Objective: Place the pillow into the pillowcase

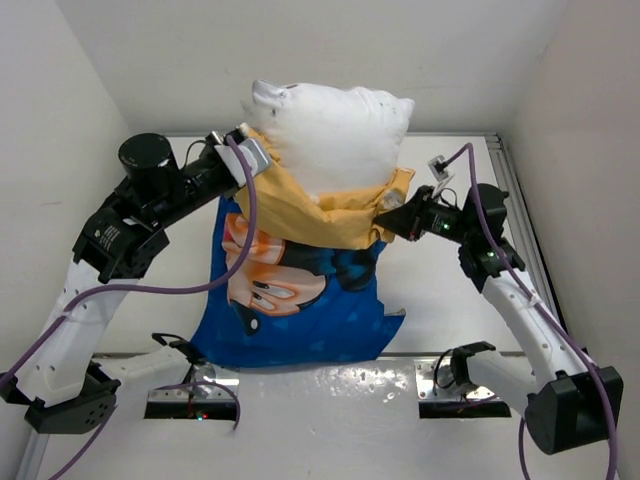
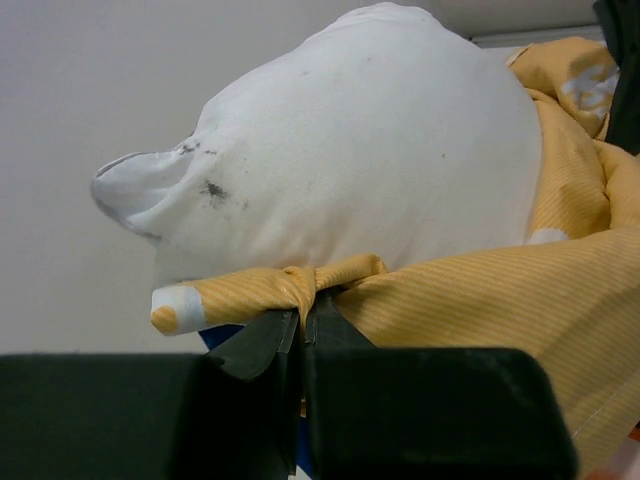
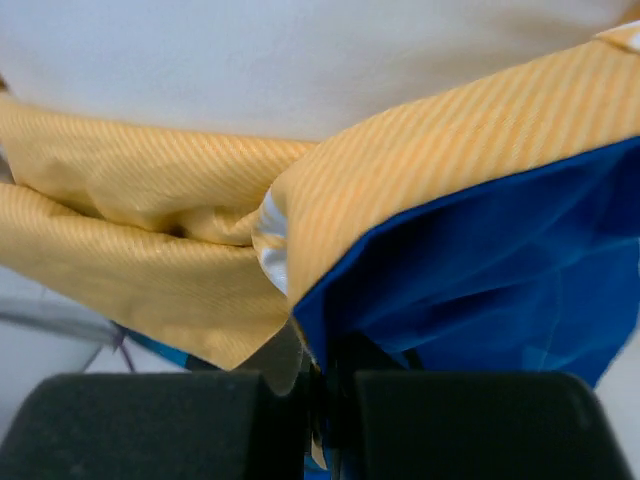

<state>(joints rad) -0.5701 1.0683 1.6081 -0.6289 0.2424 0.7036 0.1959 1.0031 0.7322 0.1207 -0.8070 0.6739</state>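
Above the white table (image 1: 450, 300), the grippers hold the pillowcase (image 1: 300, 310) at centre frame, its long axis running up-frame. The pillow (image 1: 335, 130) seems about half inside, bulging above both grippers. The left gripper (image 1: 248, 155) and right gripper (image 1: 388, 222) are clamped on the orange rim's opposite sides.

Pillow (image 1: 335, 135): white, plump, a few dark smudges. Lower part sits inside pillowcase (image 1: 300, 310); upper part bulges out of the opening. Pillowcase: blue cartoon-print side up, orange-yellow rim bunched in a band around the pillow, closed end spread flat.
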